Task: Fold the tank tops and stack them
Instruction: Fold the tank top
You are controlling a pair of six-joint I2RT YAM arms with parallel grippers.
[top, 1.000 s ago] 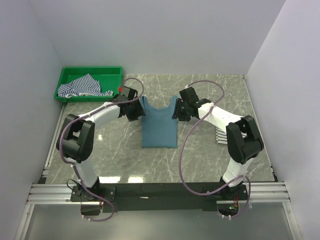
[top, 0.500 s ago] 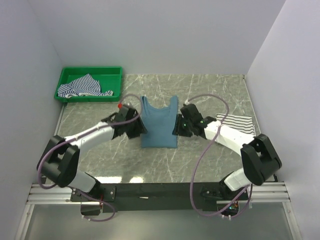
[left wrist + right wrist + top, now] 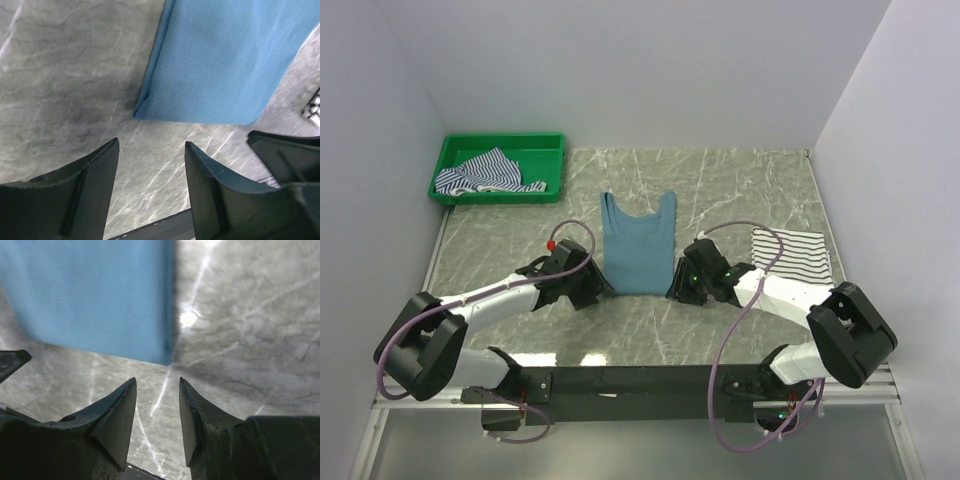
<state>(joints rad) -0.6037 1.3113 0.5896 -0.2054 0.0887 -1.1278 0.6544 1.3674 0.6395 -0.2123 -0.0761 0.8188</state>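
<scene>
The teal-blue tank top (image 3: 638,245) lies flat in the middle of the table, folded narrow lengthwise, straps at the far end. My left gripper (image 3: 597,290) is open and empty just off its near left corner (image 3: 145,107). My right gripper (image 3: 676,286) is open and empty just off its near right corner (image 3: 167,357). A white tank top with thin black stripes (image 3: 791,252) lies folded at the right. The blue-and-white striped tank top (image 3: 485,172) lies crumpled in the green tray (image 3: 550,143).
The green tray stands at the back left corner. Grey walls close the table on three sides. The arms' cables loop above the table near both sides of the teal top.
Both grippers have moved from the teal top's far strap end along its sides to its near corners. The top still lies in the same place.
</scene>
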